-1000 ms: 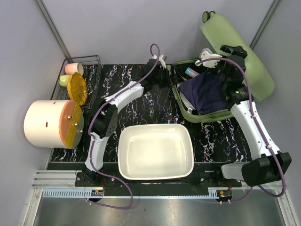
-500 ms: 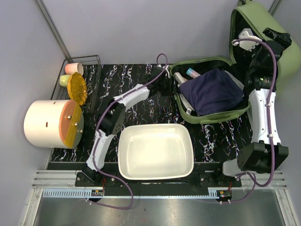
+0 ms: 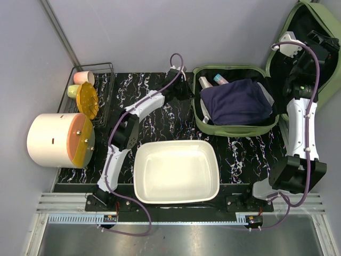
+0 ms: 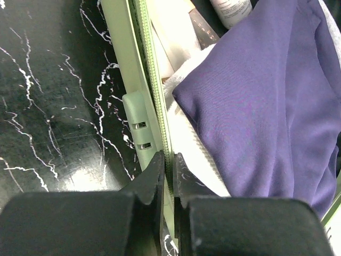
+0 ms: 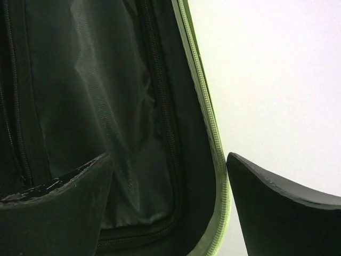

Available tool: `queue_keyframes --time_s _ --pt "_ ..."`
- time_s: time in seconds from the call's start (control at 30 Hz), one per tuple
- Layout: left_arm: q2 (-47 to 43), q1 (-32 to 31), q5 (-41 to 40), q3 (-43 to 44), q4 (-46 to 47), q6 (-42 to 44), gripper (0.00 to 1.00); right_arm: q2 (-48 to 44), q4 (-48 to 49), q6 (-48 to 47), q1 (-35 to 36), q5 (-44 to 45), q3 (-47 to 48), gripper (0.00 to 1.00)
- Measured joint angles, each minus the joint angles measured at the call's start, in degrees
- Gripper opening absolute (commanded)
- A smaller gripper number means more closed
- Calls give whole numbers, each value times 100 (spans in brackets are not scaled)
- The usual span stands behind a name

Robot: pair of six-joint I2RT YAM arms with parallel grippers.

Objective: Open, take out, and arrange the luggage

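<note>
The olive-green luggage (image 3: 235,129) lies open at the back right of the table. It holds a navy cloth (image 3: 237,101), white fabric beneath it (image 4: 192,149) and small bottles (image 3: 218,80). Its lid (image 3: 330,21) stands raised at the far right, showing the black lining (image 5: 96,106). My left gripper (image 3: 186,92) is shut on the luggage's left rim, pinching the zipper edge (image 4: 169,169). High up at the lid, my right gripper (image 5: 168,200) is open. The lid's green zipper edge (image 5: 210,133) runs between its fingers, close to the right one.
A white plastic bin (image 3: 143,160) sits at the near middle of the table. A wire rack (image 3: 104,66) with cups and an orange plate stands at the back left. In front of it lies a white cylinder (image 3: 50,140) with an orange lid. Grey walls close in at the back, left and right.
My left gripper has closed on the luggage's left rim. The right arm has swung the lid up and back to the far right, and the luggage body has straightened on the table.
</note>
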Motion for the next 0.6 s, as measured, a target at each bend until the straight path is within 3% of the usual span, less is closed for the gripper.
queue_keyframes --time_s 0.33,0.6 --pt "-173 164 -179 -461 470 -313 0 85 -13 181 -28 -210 52 99" --pt "-234 173 -299 -623 597 -590 0 -667 -2057 828 -26 -1731 223 99"
